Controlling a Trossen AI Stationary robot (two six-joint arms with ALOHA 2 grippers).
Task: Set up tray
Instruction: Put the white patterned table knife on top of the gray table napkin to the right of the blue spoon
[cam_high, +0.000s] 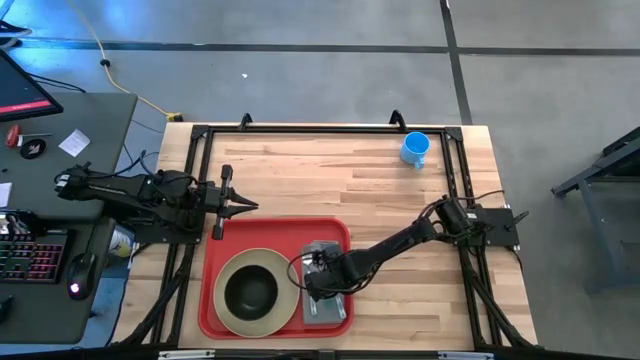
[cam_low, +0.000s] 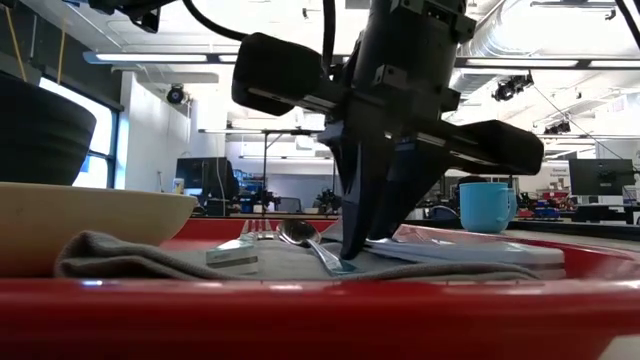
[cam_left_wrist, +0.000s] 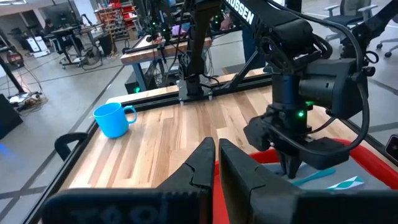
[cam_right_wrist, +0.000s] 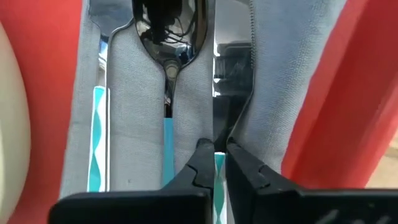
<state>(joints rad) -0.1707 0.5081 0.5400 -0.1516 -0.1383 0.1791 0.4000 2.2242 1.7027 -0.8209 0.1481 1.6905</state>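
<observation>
Tray (cam_high: 335, 228): red, at the table's (cam_high: 330, 170) front edge, left of centre; holds a cream plate (cam_high: 285, 300) with a dark bowl (cam_high: 250, 290) and a grey napkin (cam_high: 322, 310).
Right gripper (cam_right_wrist: 213, 149): down on the napkin, fingers narrowed around a teal-handled piece of cutlery (cam_right_wrist: 219, 163).
Left gripper (cam_high: 250, 207): slightly open, just behind the tray's back left corner.
Open room: bare wood behind the tray up to the blue mug (cam_high: 414, 149) near the back right corner.
Right wrist and low views: a spoon (cam_right_wrist: 169, 37) lying beside that handle.
Low view only: fork (cam_low: 257, 232) tines beside the spoon bowl.

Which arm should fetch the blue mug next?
Probably left. The left gripper is slightly open, empty and parked off the tray, free to move. The right gripper is down on the napkin, at the cutlery. The mug sits on the right arm's side, though.
</observation>
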